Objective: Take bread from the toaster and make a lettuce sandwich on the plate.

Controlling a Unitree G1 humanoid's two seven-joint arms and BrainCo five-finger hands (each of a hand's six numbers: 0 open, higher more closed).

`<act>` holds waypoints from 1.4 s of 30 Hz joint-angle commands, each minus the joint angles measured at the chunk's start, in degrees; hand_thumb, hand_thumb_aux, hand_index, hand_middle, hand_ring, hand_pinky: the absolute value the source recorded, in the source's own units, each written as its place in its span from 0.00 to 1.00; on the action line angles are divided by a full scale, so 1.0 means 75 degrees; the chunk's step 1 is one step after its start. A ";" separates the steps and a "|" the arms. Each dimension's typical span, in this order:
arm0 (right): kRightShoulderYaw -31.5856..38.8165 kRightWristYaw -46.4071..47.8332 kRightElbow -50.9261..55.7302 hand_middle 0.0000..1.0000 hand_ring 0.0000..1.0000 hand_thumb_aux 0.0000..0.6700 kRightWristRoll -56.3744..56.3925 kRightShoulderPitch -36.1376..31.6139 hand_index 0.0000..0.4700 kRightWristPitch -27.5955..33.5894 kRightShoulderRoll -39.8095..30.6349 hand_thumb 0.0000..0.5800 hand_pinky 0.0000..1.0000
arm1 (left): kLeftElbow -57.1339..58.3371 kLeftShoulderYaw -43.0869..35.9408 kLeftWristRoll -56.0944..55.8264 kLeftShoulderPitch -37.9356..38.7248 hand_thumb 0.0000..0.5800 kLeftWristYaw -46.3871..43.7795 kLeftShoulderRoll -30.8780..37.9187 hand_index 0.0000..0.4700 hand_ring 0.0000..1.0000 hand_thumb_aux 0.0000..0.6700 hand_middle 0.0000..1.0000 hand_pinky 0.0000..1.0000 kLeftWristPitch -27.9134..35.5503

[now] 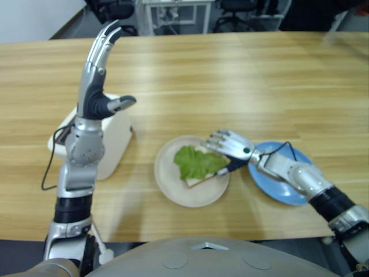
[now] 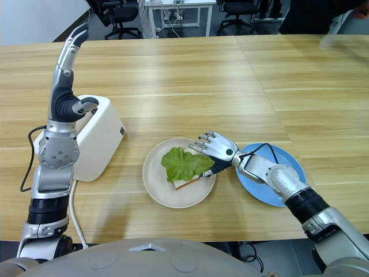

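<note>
A green lettuce leaf (image 2: pixel 183 163) lies on a bread slice (image 2: pixel 185 184) on the beige plate (image 2: pixel 158 193) at the table's front middle. My right hand (image 2: pixel 217 148) hovers at the plate's right rim. Its fingers are fanned out over the far rim and its thumb touches the leaf's right tip, with nothing held. The white toaster (image 2: pixel 101 138) stands to the left of the plate; I cannot see into its slots. My left hand (image 1: pixel 101 63) is raised high above the toaster, fingers stretched straight up and holding nothing.
A blue plate (image 2: pixel 275 183) sits just right of the beige plate, under my right forearm. The toaster's white cable (image 1: pixel 49 167) runs off the front-left edge. Office chairs (image 2: pixel 124 14) and a desk stand beyond the table's far edge.
</note>
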 commanded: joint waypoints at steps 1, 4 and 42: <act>-0.0309 0.0228 -0.0563 0.00 0.00 0.00 -0.0040 0.0139 0.00 0.0143 -0.0328 0.00 0.00 | -0.0097 0.0148 -0.0080 0.0052 0.00 -0.0104 0.0116 0.00 0.00 0.00 0.00 0.00 0.0082; -0.0794 0.0322 -0.1067 0.00 0.00 0.00 0.0151 0.0365 0.00 0.0286 -0.0740 0.00 0.00 | -0.0160 0.0265 -0.0141 0.0073 0.00 -0.0156 0.0182 0.00 0.00 0.00 0.00 0.00 0.0104; -0.4886 -0.0993 -0.2274 0.00 0.00 0.00 0.1819 0.2515 0.00 0.0918 -0.0495 0.00 0.00 | 0.1765 0.1689 0.0282 0.3230 0.00 -0.4532 0.5203 0.00 0.00 0.00 0.00 0.00 0.1622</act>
